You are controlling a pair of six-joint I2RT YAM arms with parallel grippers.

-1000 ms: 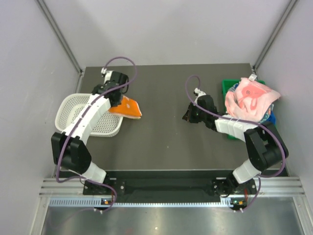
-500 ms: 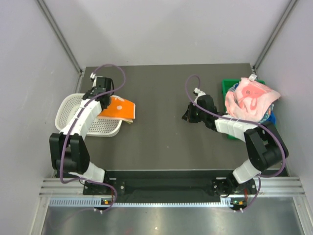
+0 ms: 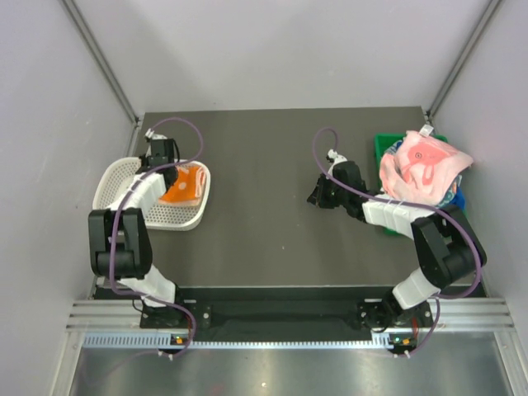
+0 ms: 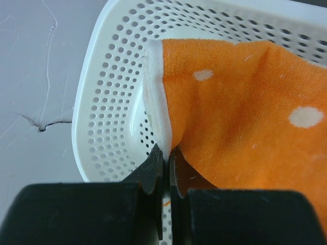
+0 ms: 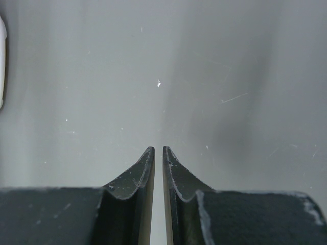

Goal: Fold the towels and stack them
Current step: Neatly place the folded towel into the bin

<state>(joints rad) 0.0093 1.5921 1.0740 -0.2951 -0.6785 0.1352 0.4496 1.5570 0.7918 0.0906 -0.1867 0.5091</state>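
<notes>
L jaws pinch white hem of orange towel (image 4: 240,117) inside white basket (image 4: 102,102), its dots seen on wrist and top cams; R jaws near-closed on nothing over worktop (image 5: 163,76); top cam alone shows pink towel (image 3: 422,163) heaped on green bin (image 3: 382,148).

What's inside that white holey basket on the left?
An orange towel with white dots, its edge pinched by the left gripper. Anything beneath it on the floor of the basket is hidden.
</notes>
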